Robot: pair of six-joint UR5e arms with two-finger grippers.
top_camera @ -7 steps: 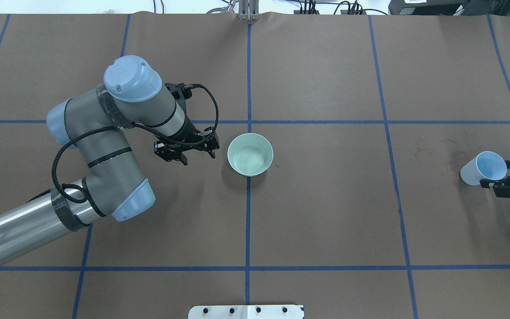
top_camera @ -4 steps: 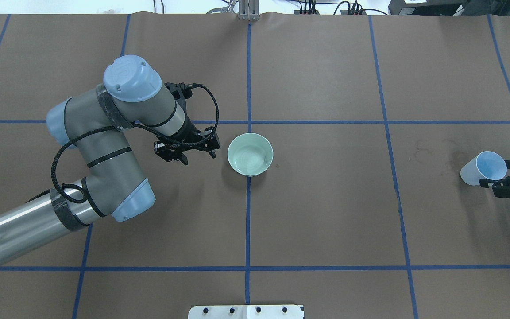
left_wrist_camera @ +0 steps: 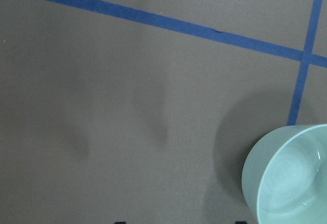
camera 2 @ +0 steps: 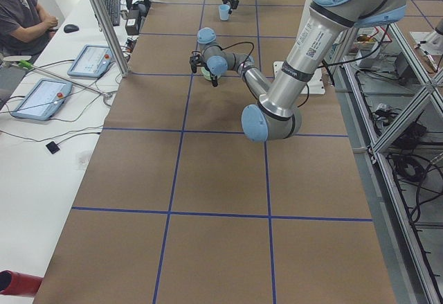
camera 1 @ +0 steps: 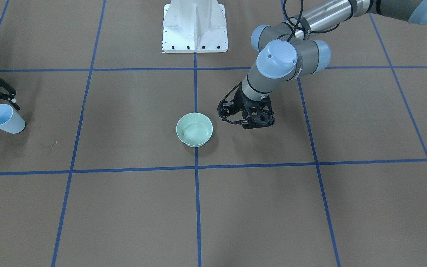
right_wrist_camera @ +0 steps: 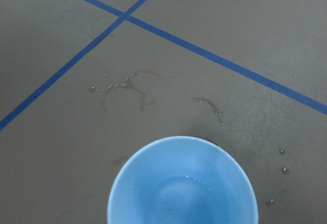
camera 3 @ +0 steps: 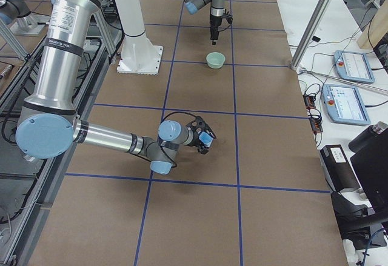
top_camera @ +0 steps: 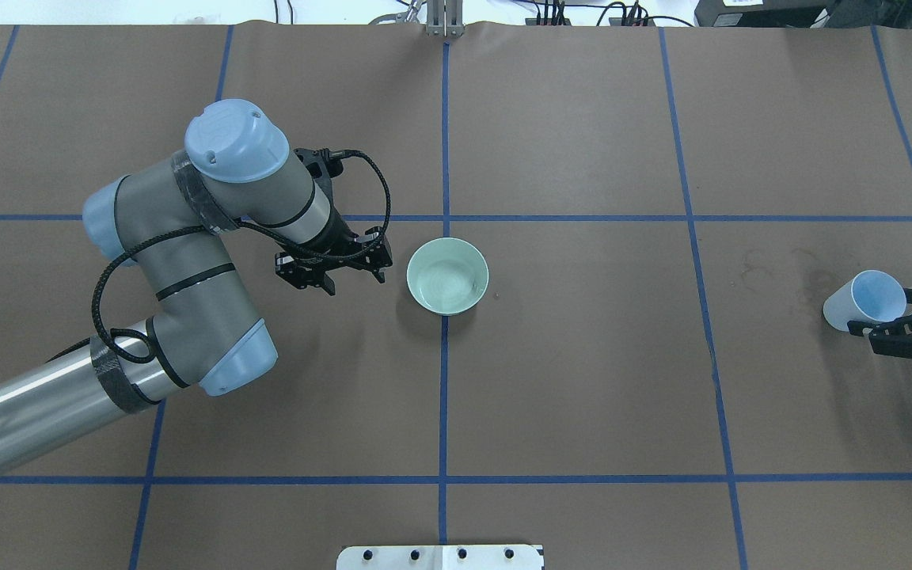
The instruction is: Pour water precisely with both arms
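Water (right_wrist_camera: 189, 183), scant and sloshy in light, thin cup (top_camera: 860, 305), pinched at its wall by right gripper (top_camera: 891, 315); probably best tipped slowly. Left gripper (top_camera: 345, 271) spread beside bowl (top_camera: 448, 275).

A pale green bowl (left_wrist_camera: 291, 180) sits around the middle of the brown table (left_wrist_camera: 127, 112), near crossing blue tape (left_wrist_camera: 153, 20)

No readable text; only blurred lettering on the left arm (camera 2: 313, 39) and right arm (camera 3: 59, 26).
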